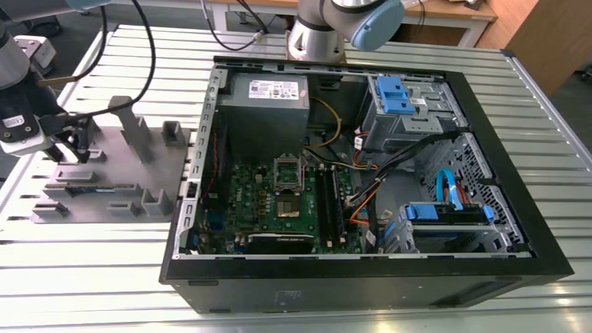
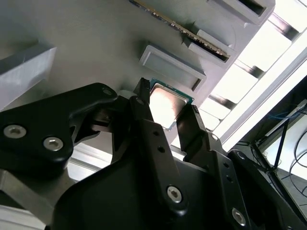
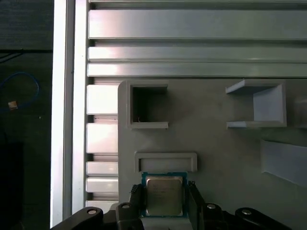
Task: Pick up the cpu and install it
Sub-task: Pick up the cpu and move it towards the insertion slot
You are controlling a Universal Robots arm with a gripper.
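Gripper [image 2: 165, 101] pinching the cpu [image 3: 164, 195] by opposite edges, square silvery-grey top, thin green rim, above grey plate [image 3: 220, 158]

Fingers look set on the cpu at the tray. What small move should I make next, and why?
Probably a short, straight lift. The gripper has its fingers on both edges of the cpu, which sits low on the grey fixture right beside a raised ridge. Sideways travel could catch on that ridge.

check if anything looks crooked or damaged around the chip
Nothing stands out: the small square silver-topped cpu sits straight in the black pincer at the grey plastic fixture tray, with no visible damage.
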